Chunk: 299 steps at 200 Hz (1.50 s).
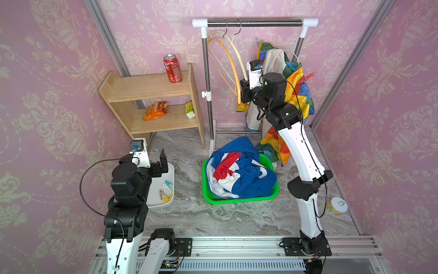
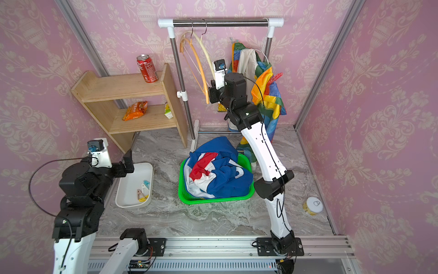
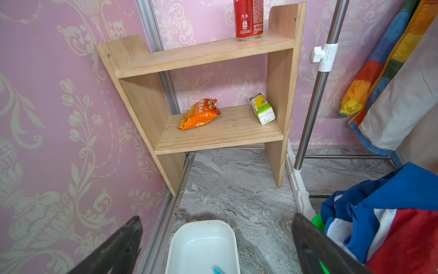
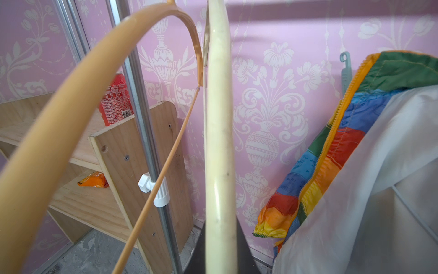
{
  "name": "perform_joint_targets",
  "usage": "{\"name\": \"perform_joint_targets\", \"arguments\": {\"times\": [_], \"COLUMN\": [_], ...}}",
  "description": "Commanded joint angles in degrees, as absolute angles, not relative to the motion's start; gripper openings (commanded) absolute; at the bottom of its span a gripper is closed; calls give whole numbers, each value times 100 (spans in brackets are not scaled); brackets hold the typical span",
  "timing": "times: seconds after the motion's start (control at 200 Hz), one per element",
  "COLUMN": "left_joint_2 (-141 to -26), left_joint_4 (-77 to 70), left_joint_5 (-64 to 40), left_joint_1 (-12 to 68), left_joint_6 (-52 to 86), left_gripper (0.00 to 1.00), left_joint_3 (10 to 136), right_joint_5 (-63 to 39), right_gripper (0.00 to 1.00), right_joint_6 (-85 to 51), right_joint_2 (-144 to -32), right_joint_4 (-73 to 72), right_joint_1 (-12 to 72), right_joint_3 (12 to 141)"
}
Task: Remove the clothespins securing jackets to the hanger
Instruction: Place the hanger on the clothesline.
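At the table's left edge, the left gripper (image 3: 216, 217) hangs with its jaws spread wide and nothing between them. It is high above the back end of a white tray (image 2: 132, 187). Four loose clothespins lie at the tray's near right corner, below and in front of that gripper: light blue (image 2: 146, 183), white, beige (image 2: 139, 193) and yellow (image 2: 144, 198).

Near the table's middle, a green basket (image 1: 237, 201) holds the crumpled blue-red-white jacket (image 1: 246, 180).

A clothes rack (image 1: 254, 23) stands along the back edge. An orange hanger (image 1: 230, 59) and a cream hanger (image 4: 218, 142) hang bare from it. The right gripper (image 4: 221, 237) is clamped on the cream hanger's lower end.

Just right of that gripper, the rainbow jacket (image 1: 296, 80) hangs on a white hanger (image 1: 295, 57). A red clothespin (image 1: 307, 78) is clipped on its far shoulder, across the jacket from the gripper. A pale blue clip (image 4: 344, 71) sticks up behind the zip edge, above and to the gripper's right.
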<state>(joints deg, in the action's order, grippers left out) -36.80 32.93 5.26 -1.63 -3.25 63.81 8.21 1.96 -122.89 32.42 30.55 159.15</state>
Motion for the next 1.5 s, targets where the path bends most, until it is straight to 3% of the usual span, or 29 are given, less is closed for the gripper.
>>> {"name": "perform_joint_targets", "arguments": {"times": [0.0,0.42,0.465,0.56,0.675,0.986,1.001,1.081,1.331,1.491], "left_joint_2": [-3688,-3622,-3620,-3586,-3546,-3680,-3694,-3786,-4055,-4248], "left_joint_4": [3299,3327,3351,3380,3375,3196,3184,3075,2650,2442], "left_joint_5": [498,458,464,483,509,468,451,413,325,158], "left_joint_1": [-123,-123,-123,-123,-131,-123,-123,-123,-123,-128], "left_joint_6": [-133,-21,-18,-8,0,-59,-61,-74,-73,-1], "left_gripper": [99,99,99,99,99,99,99,99,99,99], "left_joint_3": [6291,6204,6189,6154,6100,5994,5989,5974,5906,5889], "right_joint_5": [426,481,646,1037,1450,2206,2202,2031,858,2548], "right_gripper": [0,0,15,63,77,81,85,100,100,100], "right_joint_6": [773,1131,1086,1098,1138,980,975,915,393,534], "right_joint_2": [-12426,-12518,-12516,-12483,-12397,-11595,-11513,-11029,-8479,-7372], "right_joint_4": [3793,3918,3920,3940,3981,4084,4103,4231,3671,3234], "right_joint_1": [3454,3990,3986,3984,3949,3744,3744,3761,3819,3814], "right_joint_3": [15839,15852,15850,15830,15790,15206,15147,14811,12351,11381]}}
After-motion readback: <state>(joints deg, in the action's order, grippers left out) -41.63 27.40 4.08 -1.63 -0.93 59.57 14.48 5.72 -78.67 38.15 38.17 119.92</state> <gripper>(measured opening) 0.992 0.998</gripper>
